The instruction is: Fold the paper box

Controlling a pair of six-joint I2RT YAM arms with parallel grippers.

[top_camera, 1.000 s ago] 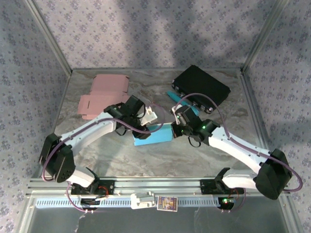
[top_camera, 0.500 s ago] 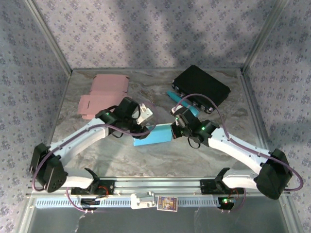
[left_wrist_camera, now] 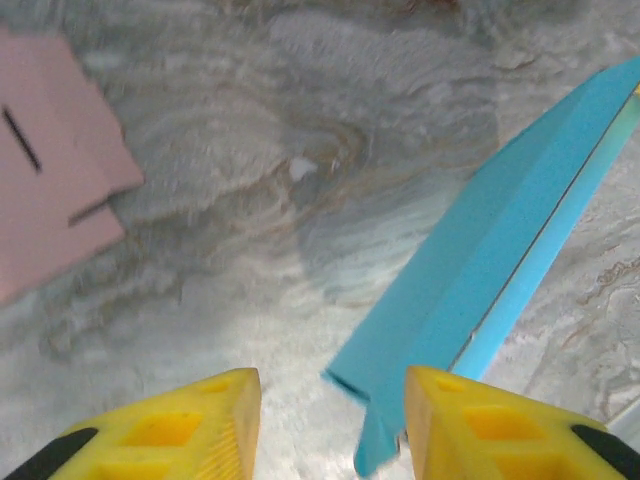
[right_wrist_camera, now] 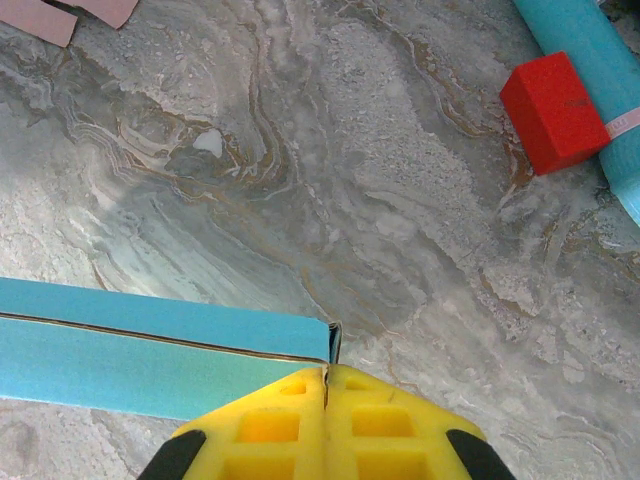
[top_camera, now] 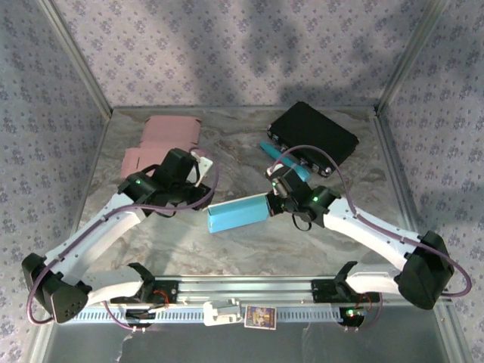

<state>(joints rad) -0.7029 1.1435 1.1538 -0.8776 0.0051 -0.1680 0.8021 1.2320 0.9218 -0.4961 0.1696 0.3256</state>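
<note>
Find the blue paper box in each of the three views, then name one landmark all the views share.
Top external: blue paper box at centre, its right end at the right gripper.
Left wrist: blue paper box runs diagonally down the right side.
Right wrist: blue paper box at lower left, clamped in the fingers.
Shared landmark: the flat pink cardboard, upper left in every view.
</note>
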